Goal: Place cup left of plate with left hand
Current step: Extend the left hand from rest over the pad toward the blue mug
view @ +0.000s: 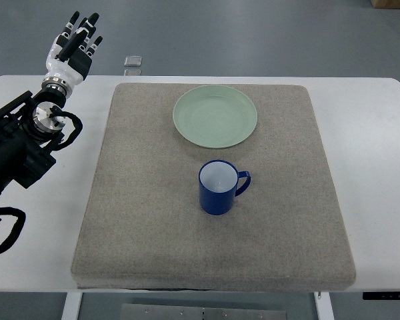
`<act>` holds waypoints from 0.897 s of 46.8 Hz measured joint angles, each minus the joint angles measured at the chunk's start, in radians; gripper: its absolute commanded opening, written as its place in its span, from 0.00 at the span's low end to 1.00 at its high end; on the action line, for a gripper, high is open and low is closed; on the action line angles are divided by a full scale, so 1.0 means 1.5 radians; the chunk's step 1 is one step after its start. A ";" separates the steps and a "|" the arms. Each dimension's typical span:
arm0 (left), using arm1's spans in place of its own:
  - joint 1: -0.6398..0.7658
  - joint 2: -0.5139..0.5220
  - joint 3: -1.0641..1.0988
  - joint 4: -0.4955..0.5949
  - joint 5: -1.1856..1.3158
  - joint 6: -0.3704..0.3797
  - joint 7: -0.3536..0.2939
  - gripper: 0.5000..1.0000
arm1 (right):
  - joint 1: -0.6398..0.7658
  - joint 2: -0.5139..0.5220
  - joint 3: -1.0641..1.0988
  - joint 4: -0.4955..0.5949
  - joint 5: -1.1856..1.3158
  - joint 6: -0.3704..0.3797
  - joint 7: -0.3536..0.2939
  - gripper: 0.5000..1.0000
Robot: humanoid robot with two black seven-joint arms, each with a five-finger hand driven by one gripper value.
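the blue cup (218, 189) looks stiff, light and smooth, best held around its body opposite the handle, while the left hand (73, 47) waits far off with fingers relaxed and empty.

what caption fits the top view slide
Blue cup upright below green plate on grey mat; left hand open, away.

White table (373, 133) with rounded corners, grey felt mat (147, 220) covering most of it, grey floor (253, 33) beyond, small metal plate (133, 61) on that floor

Steep overhead view from robot's side
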 measured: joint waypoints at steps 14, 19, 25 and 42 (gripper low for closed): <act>-0.001 0.000 0.001 0.000 0.000 0.000 -0.001 1.00 | 0.000 0.000 0.000 0.000 0.000 0.000 0.000 0.87; -0.001 0.000 0.007 -0.004 0.002 0.000 -0.001 1.00 | 0.000 0.000 0.000 0.000 0.000 0.000 0.000 0.87; -0.004 0.004 0.018 -0.022 0.006 -0.004 -0.001 1.00 | 0.000 0.000 0.000 0.000 0.000 0.000 0.000 0.87; -0.006 0.084 0.155 -0.242 0.139 -0.014 0.002 1.00 | 0.000 0.000 0.000 0.000 0.000 0.000 0.000 0.87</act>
